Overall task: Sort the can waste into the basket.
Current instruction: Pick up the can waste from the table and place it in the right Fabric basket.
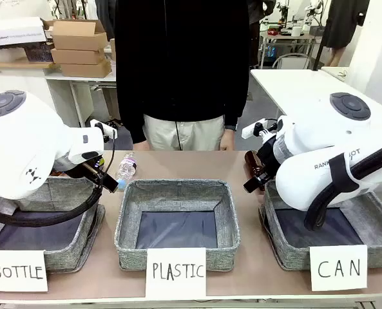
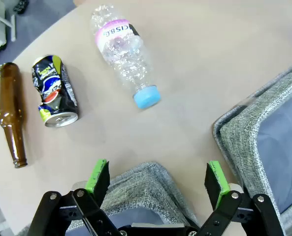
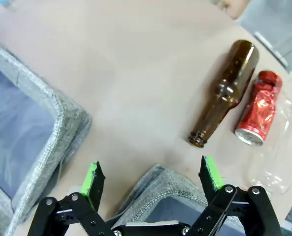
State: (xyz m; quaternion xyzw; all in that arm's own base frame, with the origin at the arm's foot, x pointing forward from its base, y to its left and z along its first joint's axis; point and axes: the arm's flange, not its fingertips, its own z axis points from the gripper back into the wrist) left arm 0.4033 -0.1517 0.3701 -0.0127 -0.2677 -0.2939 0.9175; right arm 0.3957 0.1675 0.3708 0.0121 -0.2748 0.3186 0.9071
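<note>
Tan tabletop [image 1: 255, 257] across the lower half of the front view, a person in a black top [image 1: 181, 58] standing at its far edge, cardboard boxes [image 1: 78, 42] on a shelf at upper left. Three grey woven baskets in a row along the near edge: one signed "BOTTLE" [image 1: 75, 193] at lower left, one signed "PLASTIC" [image 1: 178, 190] in the centre, and the basket signed "CAN" [image 1: 377, 215] at lower right, partly covered by the right arm.

Left gripper [image 2: 157, 179] at the bottom of the left wrist view, green pads [image 2: 97, 174] spread wide and holding nothing, hovering over a grey basket corner. Above it on the table, at upper left of that view: the black can [image 2: 54, 92] with green-yellow marks, lying on its side, silver end toward the bottom of the frame. Just beside it on the left, apart, a brown glass bottle [image 2: 11, 110]. To the right, a clear plastic bottle [image 2: 123, 54] with a blue cap.

Right gripper [image 3: 151, 179] likewise released, pads wide apart over a basket corner. At upper right of the right wrist view, the red can [image 3: 258, 109] lying just beside a second brown bottle [image 3: 227, 91], possibly touching it; hard to tell. What looks like a clear plastic bottle [image 3: 274, 162] at the right edge, against the can.
</note>
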